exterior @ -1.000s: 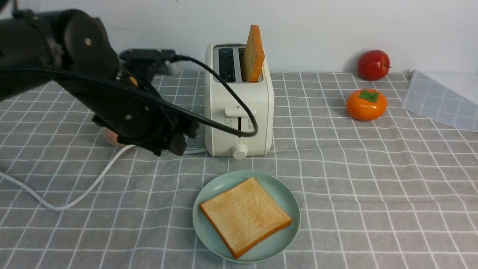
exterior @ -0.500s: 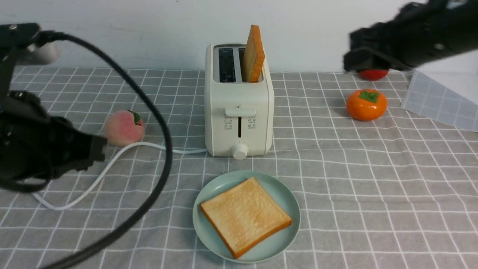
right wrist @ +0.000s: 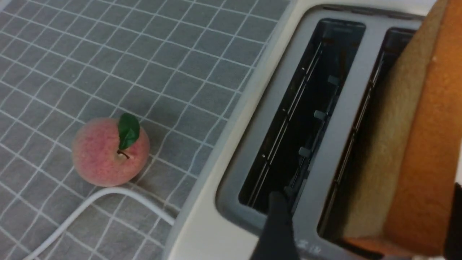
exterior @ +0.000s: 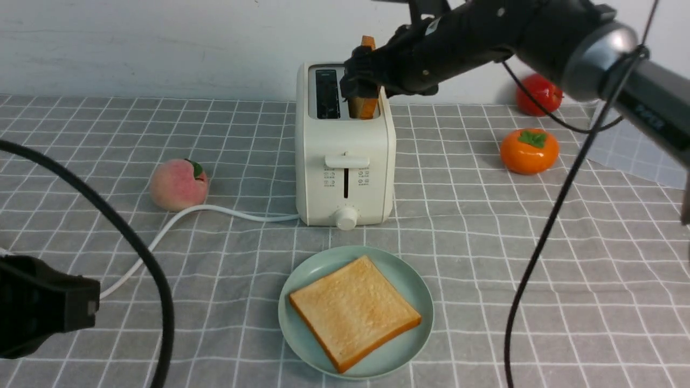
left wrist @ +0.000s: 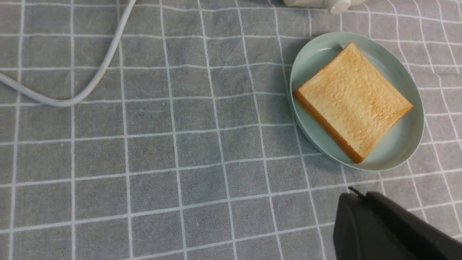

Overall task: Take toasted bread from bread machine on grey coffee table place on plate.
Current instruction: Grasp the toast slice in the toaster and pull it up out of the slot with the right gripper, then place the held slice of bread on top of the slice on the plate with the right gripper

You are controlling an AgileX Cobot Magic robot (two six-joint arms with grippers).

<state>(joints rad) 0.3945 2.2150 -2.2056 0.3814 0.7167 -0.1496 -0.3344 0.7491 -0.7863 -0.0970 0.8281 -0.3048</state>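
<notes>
A cream-white bread machine [exterior: 345, 140] stands on the grey coffee table [exterior: 539, 242]. One slice of toasted bread [exterior: 363, 108] stands upright in its right slot; the left slot is empty. My right gripper [exterior: 362, 81] is open and straddles that slice [right wrist: 408, 144], one finger [right wrist: 278, 224] over the strip between the slots, the other at the slice's far side. A second slice [exterior: 354, 311] lies flat on the mint-green plate [exterior: 318, 264] in front of the bread machine. My left gripper [left wrist: 355, 198] is shut and empty, high over the cloth well left of the plate [left wrist: 400, 144].
A peach [exterior: 178, 184] lies left of the bread machine beside its white cord [exterior: 215, 211]. An orange persimmon [exterior: 529, 151] and a red apple [exterior: 539, 94] sit at the back right. Black arm cables [exterior: 544, 231] hang over the table on both sides.
My left arm has drawn back from beside the bread machine to the lower left, its gripper shut. My right arm swung in from the upper right, opening its jaws around the upright slice.
</notes>
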